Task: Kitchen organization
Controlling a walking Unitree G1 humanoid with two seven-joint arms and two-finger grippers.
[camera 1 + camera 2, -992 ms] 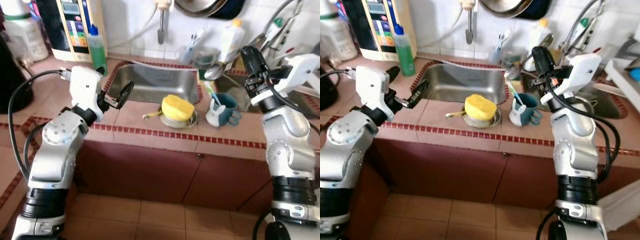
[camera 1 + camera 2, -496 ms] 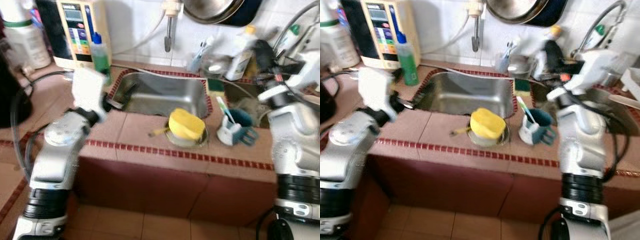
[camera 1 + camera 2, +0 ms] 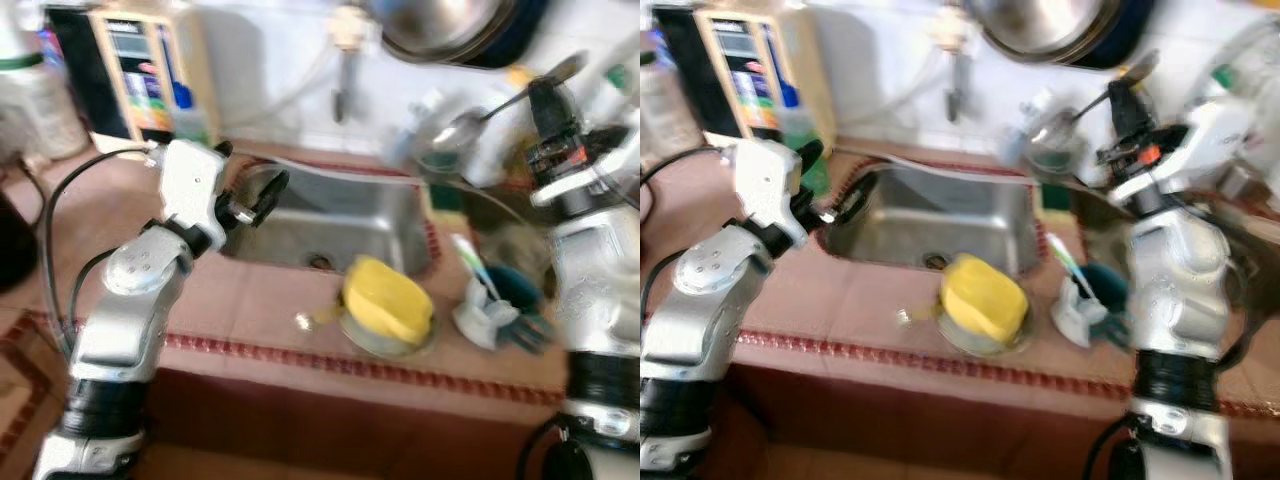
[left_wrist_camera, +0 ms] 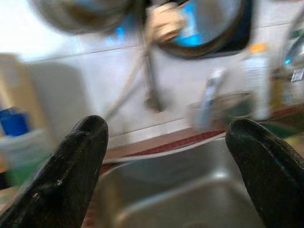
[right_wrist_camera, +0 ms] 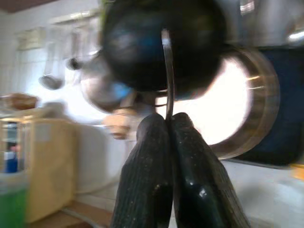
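Observation:
My right gripper (image 3: 546,98) is raised over the back right of the counter, shut on the thin handle of a metal ladle (image 3: 459,128). The right wrist view has both fingers (image 5: 187,166) pressed together on that handle, with the ladle's dark bowl (image 5: 161,47) above them. Over the left rim of the steel sink (image 3: 370,215) my left gripper (image 3: 250,176) hangs open with nothing in it. Its two fingertips (image 4: 90,133) stand wide apart, with the sink and wall tap beyond. All views are blurred.
A yellow rounded thing (image 3: 386,300) rests on a metal dish in front of the sink. A teal mug (image 3: 505,300) with a toothbrush stands to its right. A boxy appliance (image 3: 135,75) and bottles stand at the back left. Pans (image 3: 455,25) hang on the wall.
The whole picture has shifted and blurred, so the camera has moved. My right gripper and ladle have moved across at about the same height. My left gripper stays open by the sink's left rim.

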